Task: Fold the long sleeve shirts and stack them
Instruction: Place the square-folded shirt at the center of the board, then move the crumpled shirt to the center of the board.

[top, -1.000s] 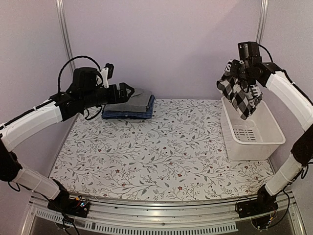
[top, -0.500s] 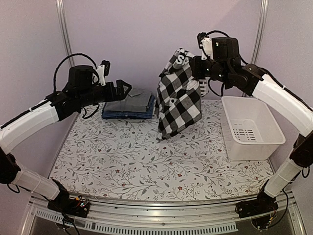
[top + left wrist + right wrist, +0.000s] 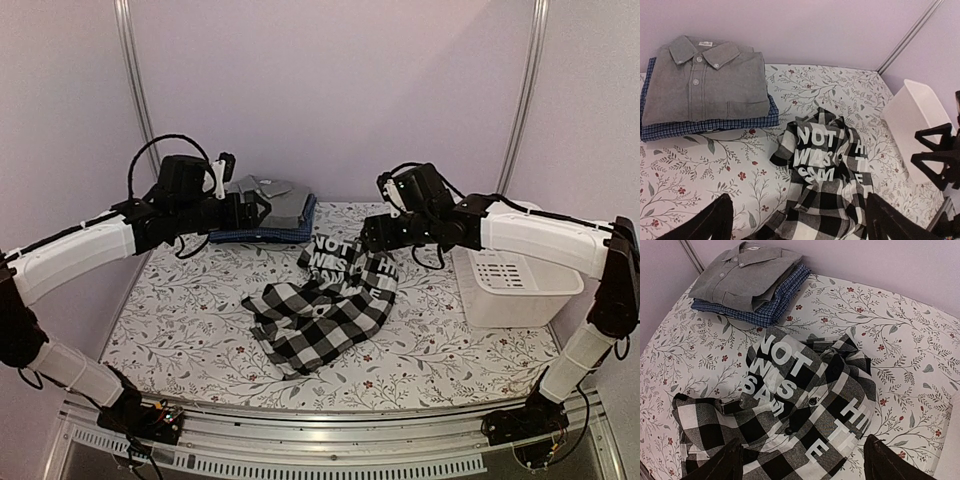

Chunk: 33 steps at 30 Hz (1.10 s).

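The black-and-white checked shirt (image 3: 325, 310) lies crumpled in the middle of the table, with white letters showing on it (image 3: 830, 180) (image 3: 805, 400). At the back left, the plain grey shirt (image 3: 278, 198) (image 3: 705, 80) (image 3: 740, 275) sits folded on top of the folded blue shirt (image 3: 262, 234) (image 3: 715, 126) (image 3: 775, 305). My right gripper (image 3: 372, 236) (image 3: 804, 440) hovers open above the checked shirt's far end and holds nothing. My left gripper (image 3: 258, 206) (image 3: 799, 200) is open in the air just in front of the stack, facing the checked shirt.
A white plastic basket (image 3: 505, 305) (image 3: 915, 125) stands at the right side of the table, close behind my right arm. The flowered tablecloth (image 3: 180, 320) covers the table. Lilac walls close in the back and both sides.
My right arm swung from over the basket to the table's middle carrying the checked shirt, then opened; the shirt dropped onto the table. My left gripper barely moved.
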Motion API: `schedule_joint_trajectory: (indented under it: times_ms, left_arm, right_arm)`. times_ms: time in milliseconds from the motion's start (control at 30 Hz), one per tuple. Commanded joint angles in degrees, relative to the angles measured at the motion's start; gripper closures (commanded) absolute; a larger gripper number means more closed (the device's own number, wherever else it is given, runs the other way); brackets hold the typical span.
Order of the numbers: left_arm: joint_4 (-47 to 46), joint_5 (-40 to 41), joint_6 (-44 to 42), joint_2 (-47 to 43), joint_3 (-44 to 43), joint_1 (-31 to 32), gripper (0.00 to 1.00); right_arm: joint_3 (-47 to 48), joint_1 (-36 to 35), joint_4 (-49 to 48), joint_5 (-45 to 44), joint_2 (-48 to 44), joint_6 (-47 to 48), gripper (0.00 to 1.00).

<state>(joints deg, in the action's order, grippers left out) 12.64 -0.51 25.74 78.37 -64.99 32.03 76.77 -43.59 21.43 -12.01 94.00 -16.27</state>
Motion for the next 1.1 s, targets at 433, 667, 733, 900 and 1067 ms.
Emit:
schedule_joint_trajectory:
  times_ms: [433, 667, 733, 900, 1067]
  left_arm:
    - [-0.27, -15.5, 2.49, 9.41, 11.78, 0.22, 0.07]
    - [1.65, -17.07, 1.34, 16.05, 8.93, 3.37, 0.18]
    - [2.64, -16.86, 1.24, 16.86, 7.92, 5.45, 0.31]
    - [3.0, -23.08, -0.25, 16.11, 4.82, 11.1, 0.79]
    - [-0.29, -34.58, -1.17, 15.93, 1.22, 17.36, 0.91]
  right_arm:
    - [1.6, -0.21, 0.1, 0.34, 9.36, -5.35, 0.22]
    - [2.15, 0.03, 0.36, -0.81, 11.88, -6.46, 0.21]
    - [1.7, 0.36, 0.37, -0.47, 12.29, -6.71, 0.21]
    - [1.33, 1.22, 0.41, -0.32, 13.09, -6.54, 0.24]
    - [2.93, 1.23, 1.17, -1.11, 12.82, -5.12, 0.26]
